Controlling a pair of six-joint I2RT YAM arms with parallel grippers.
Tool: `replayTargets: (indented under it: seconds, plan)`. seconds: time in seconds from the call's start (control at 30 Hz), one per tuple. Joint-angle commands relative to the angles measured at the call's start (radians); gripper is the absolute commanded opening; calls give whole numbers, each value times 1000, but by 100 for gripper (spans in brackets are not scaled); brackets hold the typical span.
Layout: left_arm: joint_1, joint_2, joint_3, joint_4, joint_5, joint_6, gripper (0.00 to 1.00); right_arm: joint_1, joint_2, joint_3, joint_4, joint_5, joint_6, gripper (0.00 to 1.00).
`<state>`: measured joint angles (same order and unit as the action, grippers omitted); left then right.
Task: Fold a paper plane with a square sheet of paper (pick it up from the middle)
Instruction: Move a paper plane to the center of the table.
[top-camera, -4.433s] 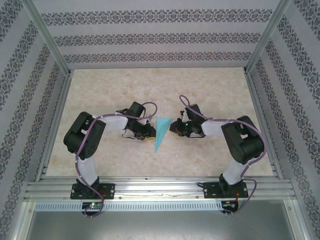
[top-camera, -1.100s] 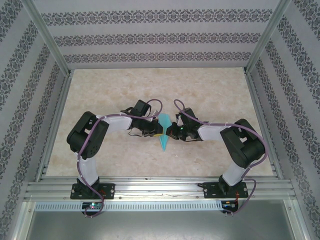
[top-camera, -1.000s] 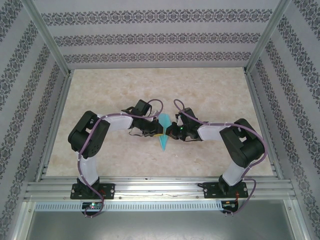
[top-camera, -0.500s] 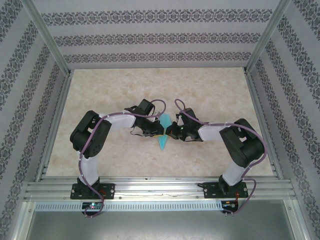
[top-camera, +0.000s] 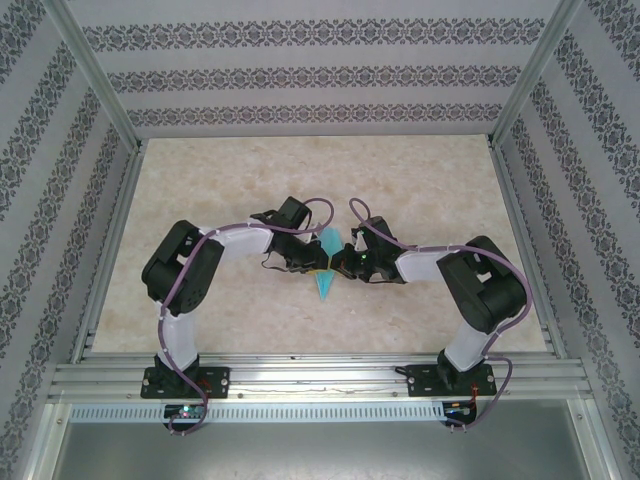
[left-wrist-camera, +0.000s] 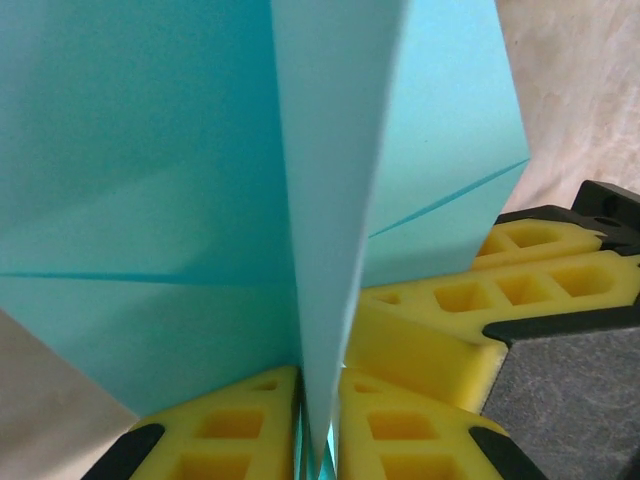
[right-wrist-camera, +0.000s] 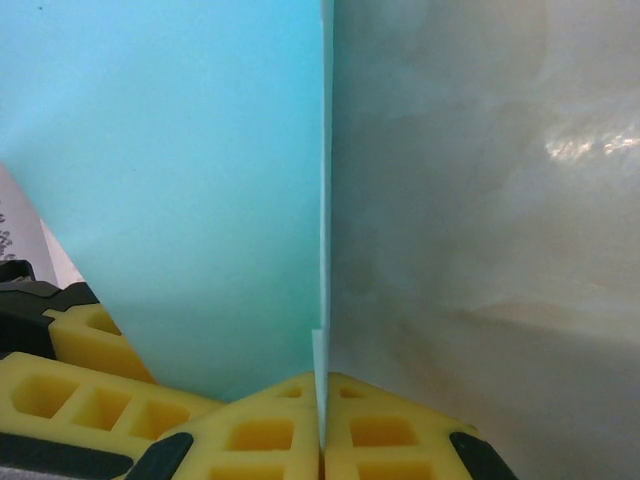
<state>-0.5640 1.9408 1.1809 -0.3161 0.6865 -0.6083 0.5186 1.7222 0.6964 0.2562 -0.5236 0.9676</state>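
The turquoise sheet of paper (top-camera: 325, 268) is folded into a narrow pointed dart, its tip toward the near edge, and hangs between the two grippers at mid-table. My left gripper (top-camera: 313, 262) pinches it from the left. In the left wrist view its yellow fingers (left-wrist-camera: 250, 425) are shut on a creased fold of the paper (left-wrist-camera: 150, 150), and the paper (left-wrist-camera: 318, 390) has layered wings spreading to both sides. My right gripper (top-camera: 340, 265) pinches from the right. In the right wrist view that gripper (right-wrist-camera: 322, 390) is shut on the thin edge of the paper (right-wrist-camera: 180, 180).
The beige marbled tabletop (top-camera: 420, 180) lies open around the arms, bounded by aluminium rails (top-camera: 320, 375) and patterned walls. The right gripper's yellow fingers (left-wrist-camera: 520, 290) sit close beside the left one's. A left finger (right-wrist-camera: 60, 390) shows in the right wrist view.
The paper earlier lay as a wider flat triangle with the grippers apart. Both grippers have since closed in together, and over the last second the left arm edged slightly right while the paper stayed pinched.
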Motion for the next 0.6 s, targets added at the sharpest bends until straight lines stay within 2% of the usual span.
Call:
replayTargets:
  seconds: [0.0,0.2,0.4,0.5,0.57]
  plan:
    - [-17,28,31,-75,-11,41,17,-8,16,-14,41,-25,15,8]
    - [-20,42,49,-97,-16,51,16,-10,23,-14,57,-32,22,9]
    - [-23,50,60,-102,-13,56,10,-9,31,-20,77,-41,28,10]
    - [-24,38,62,-96,-21,51,6,-11,29,-21,74,-39,28,11]
    - [-24,25,67,-107,-45,50,5,-14,22,-22,70,-41,28,17]
